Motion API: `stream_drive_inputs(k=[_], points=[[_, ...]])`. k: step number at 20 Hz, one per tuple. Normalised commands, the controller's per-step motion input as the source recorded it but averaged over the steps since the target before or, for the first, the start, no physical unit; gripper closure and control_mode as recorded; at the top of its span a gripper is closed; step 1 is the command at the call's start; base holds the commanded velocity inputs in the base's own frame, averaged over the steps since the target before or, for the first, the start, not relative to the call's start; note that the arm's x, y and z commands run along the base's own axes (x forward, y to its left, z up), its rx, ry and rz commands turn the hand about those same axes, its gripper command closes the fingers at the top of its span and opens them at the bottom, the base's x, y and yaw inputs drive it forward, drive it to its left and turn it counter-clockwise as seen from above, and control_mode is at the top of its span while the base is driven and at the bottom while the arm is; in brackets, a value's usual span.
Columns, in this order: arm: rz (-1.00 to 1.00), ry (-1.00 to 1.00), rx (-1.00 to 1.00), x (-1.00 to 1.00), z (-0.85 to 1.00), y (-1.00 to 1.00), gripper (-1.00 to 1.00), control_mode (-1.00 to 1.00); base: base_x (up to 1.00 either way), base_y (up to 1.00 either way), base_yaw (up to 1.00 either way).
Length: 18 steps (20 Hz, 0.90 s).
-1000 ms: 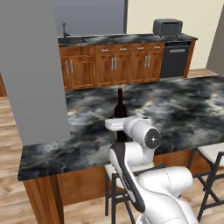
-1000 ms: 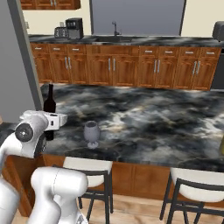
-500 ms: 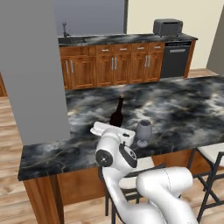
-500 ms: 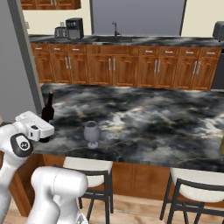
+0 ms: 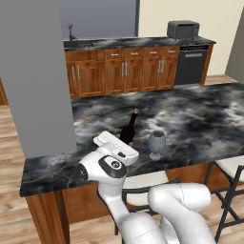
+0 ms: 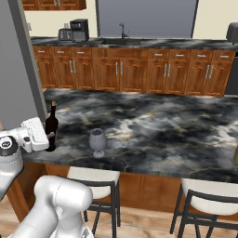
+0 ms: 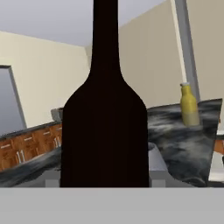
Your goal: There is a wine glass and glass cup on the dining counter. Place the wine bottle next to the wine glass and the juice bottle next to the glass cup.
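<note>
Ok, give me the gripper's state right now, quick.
Gripper: shut on the wine bottle, which is held tilted near the wine glass on the dining counter.

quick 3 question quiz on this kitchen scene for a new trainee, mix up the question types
1. True or false: the gripper is shut on the wine bottle.
2. Which glass stands closest to the wine bottle on the dining counter? A) the wine glass B) a mug C) a jar
3. Fill in: far along the counter in the hand view stands the ____ juice bottle with a white cap.

Key:
1. True. In the hand view the dark bottle sits right between the fingers.
2. A. The grey rounded glass stands just beside the bottle, apart from it.
3. Yellow.
</note>
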Motion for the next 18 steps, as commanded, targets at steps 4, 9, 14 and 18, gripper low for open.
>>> stream_drive_inputs(k=[4, 9, 14, 18], points=[[-0.23, 0.00, 0.00, 0.00, 0.00, 0.00, 1.00, -1.00, 0.00, 0.00, 0.00], [-0.10, 0.00, -0.05, 0.00, -0.08, -0.07, 1.00, -1.00, 0.00, 0.00, 0.00], [-0.07, 0.07, 0.00, 0.00, -0.04, -0.08, 1.00, -1.00, 0.00, 0.00, 0.00], [0.00, 0.00, -0.03, -0.01, -0.09, -0.15, 1.00, -1.00, 0.00, 0.00, 0.00]])
